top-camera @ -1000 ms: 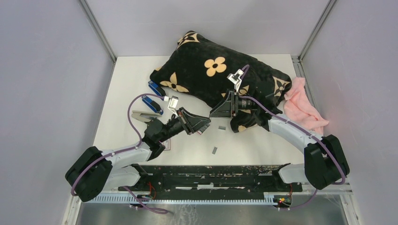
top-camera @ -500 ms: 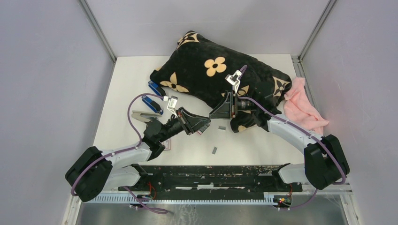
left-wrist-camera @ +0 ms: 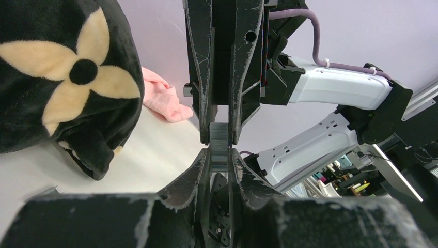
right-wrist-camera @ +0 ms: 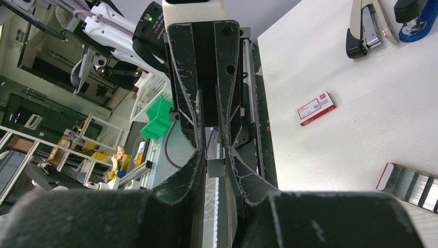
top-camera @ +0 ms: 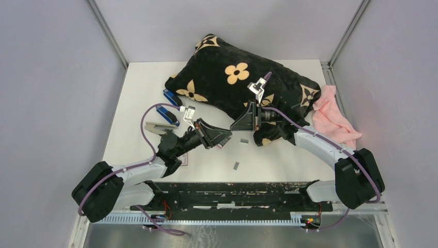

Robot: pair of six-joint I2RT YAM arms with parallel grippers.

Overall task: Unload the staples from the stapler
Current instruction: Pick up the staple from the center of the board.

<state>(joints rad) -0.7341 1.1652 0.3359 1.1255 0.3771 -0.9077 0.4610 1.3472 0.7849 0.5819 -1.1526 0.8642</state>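
A short block of the staples (left-wrist-camera: 219, 146) is held in the air over the middle of the tabletop, pinched at both ends. The left gripper (left-wrist-camera: 219, 161) is clamped on its left end and the right gripper (left-wrist-camera: 219, 135) is clamped on its right end, the two sets of fingertips nearly meeting nose to nose. The right wrist view shows the same block as a small grey piece (right-wrist-camera: 216, 166) nipped between that arm's own fingers. Two loose staple pieces (top-camera: 243, 140) lie on the table just below the meeting point, the second (top-camera: 236, 166) closer to the near edge. The stapler (top-camera: 155, 126) rests well apart from all this, close to the left edge about halfway along it, and its grey top arm looks swung away from the black base. Two blue staplers (top-camera: 168, 114) lie just beyond it. A small red-and-white box (right-wrist-camera: 316, 108) sits flat toward the near-left corner. A black flowered pillow (top-camera: 232, 77) fills the far side, and a pink cloth (top-camera: 333, 116) is bunched against the right edge.
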